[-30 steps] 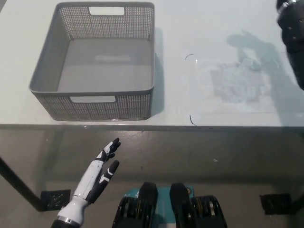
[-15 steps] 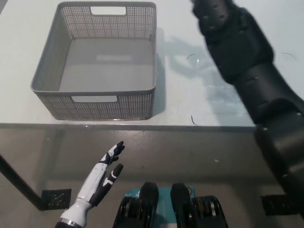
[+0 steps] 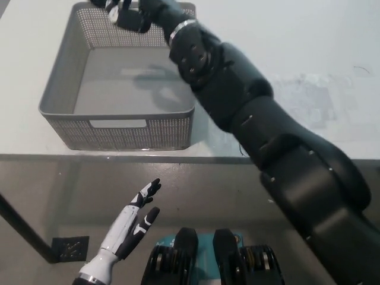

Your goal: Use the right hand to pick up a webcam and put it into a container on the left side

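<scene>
Webcam: head view, I read it as the dark object clamped in the right robot hand, over the container's 12 o'clock rim. Release here risks rim strike, spill onto bench. Left robot hand idle at 7 o'clock, fingers apart.

The grey mesh basket is open at the top, and its floor is seen bare, so room is offered inside between the four walls. Its far rim is overhung by the right robot hand, and the basket's right wall and the desk beside it are crossed by the black right arm. To the right of that arm, the white desk surface is left unoccupied. Below the desk's front edge, the left robot hand is held with fingers spread.
</scene>
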You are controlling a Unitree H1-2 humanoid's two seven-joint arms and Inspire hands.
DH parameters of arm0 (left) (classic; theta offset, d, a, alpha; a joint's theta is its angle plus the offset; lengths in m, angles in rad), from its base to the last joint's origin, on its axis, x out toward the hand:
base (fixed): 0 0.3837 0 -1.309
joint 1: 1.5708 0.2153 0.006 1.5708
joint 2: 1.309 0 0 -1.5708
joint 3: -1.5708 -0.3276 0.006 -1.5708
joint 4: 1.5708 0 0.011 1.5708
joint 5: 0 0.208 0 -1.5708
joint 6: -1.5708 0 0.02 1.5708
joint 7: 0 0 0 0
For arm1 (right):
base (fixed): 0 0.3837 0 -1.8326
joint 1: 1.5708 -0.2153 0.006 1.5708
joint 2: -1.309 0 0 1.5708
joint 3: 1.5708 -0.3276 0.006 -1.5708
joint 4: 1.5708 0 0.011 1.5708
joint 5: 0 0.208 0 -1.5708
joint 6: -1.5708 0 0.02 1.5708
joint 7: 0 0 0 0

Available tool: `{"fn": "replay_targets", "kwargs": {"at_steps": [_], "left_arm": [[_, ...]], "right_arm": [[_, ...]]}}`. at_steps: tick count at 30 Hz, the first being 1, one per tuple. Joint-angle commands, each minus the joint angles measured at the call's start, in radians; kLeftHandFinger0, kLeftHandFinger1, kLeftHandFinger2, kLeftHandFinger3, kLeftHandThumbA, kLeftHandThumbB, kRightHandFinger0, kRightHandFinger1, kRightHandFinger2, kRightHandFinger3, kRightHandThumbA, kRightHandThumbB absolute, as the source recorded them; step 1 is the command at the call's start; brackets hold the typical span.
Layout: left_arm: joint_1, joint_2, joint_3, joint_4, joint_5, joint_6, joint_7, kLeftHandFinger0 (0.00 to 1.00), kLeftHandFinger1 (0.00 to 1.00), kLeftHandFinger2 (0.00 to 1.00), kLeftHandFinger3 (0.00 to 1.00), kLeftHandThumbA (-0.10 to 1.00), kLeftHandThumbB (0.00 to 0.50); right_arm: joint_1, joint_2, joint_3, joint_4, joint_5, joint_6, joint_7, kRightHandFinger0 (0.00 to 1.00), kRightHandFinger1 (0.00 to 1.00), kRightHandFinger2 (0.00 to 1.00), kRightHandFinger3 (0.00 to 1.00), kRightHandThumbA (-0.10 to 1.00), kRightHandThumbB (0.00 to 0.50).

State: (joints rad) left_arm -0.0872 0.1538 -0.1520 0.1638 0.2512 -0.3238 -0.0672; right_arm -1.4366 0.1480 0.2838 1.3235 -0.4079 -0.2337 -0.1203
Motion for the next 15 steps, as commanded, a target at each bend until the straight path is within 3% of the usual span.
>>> {"fn": "replay_targets", "kwargs": {"at_steps": [1, 5, 14, 15], "left_arm": [[-0.014, 0.012, -0.001, -0.036, 0.011, -0.021, 0.0, 1.0, 1.0, 1.0, 1.0, 1.0, 0.151], [0.0, 0.006, -0.005, -0.04, 0.022, -0.018, 0.005, 1.0, 1.0, 1.0, 1.0, 1.0, 0.165], [0.039, 0.015, 0.001, -0.041, 0.024, -0.034, 0.012, 1.0, 1.0, 1.0, 1.0, 1.0, 0.131], [0.051, 0.016, -0.001, -0.047, 0.022, -0.035, 0.009, 1.0, 1.0, 1.0, 1.0, 1.0, 0.129]], "right_arm": [[-0.073, 0.019, 0.045, 0.016, -0.035, -0.064, -0.064, 0.0, 0.35, 0.76, 0.85, -0.1, 0.18], [-0.053, 0.036, 0.09, 0.042, -0.054, -0.028, -0.058, 0.0, 0.35, 0.78, 0.84, -0.1, 0.17], [0.012, 0.092, 0.17, 0.079, -0.084, -0.001, -0.05, 0.0, 0.39, 0.81, 0.86, -0.1, 0.166], [0.022, 0.098, 0.177, 0.081, -0.087, 0.007, -0.048, 0.02, 0.41, 0.79, 0.83, -0.1, 0.193]]}}
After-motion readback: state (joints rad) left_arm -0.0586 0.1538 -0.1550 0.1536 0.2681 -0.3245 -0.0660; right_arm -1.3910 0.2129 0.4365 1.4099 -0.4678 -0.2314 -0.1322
